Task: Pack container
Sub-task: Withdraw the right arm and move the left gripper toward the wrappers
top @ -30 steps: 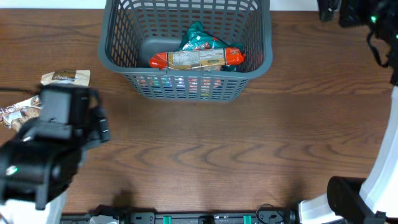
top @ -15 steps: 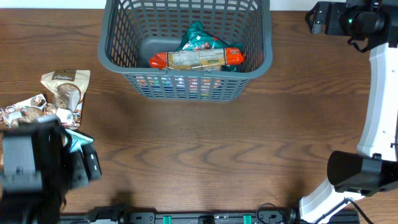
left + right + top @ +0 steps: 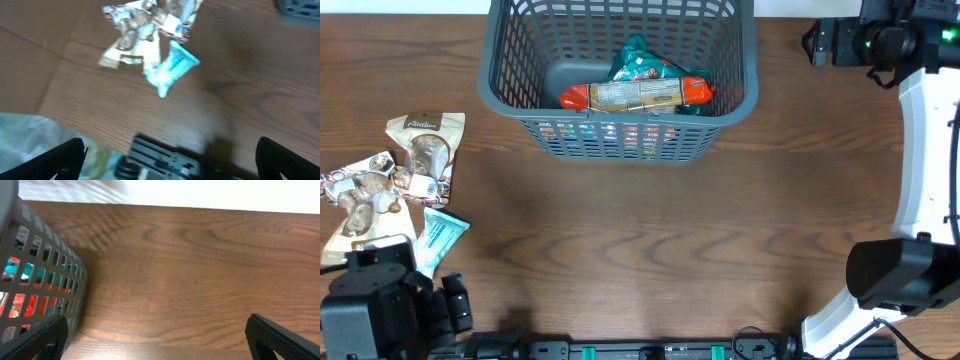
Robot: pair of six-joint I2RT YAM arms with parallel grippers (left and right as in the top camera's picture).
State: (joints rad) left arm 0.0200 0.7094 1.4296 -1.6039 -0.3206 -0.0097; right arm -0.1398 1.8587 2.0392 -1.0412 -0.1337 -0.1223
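- Left tool [image 3: 172,159], released with fingers wide apart, hangs over the counter's [image 3: 670,240] near-left edge.
- Snack packets [image 3: 390,185] lie just beyond.
- The container [image 3: 620,138] stands at the far edge, holding an orange packet [image 3: 635,94].
- Right tool [image 3: 155,340], released, hovers beside its right wall.

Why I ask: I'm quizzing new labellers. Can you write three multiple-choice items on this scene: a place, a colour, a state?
1. Where is the orange-ended packet? A in the basket; B on the floor; C in a drawer.
2. What colour is the basket? A white; B dark grey; C yellow.
3. How is the left gripper? A shut on a packet; B shut, empty; C open, empty.
Answers: A, it lies inside the walls; B, its slats are grey; C, its fingers stand apart, nothing between.
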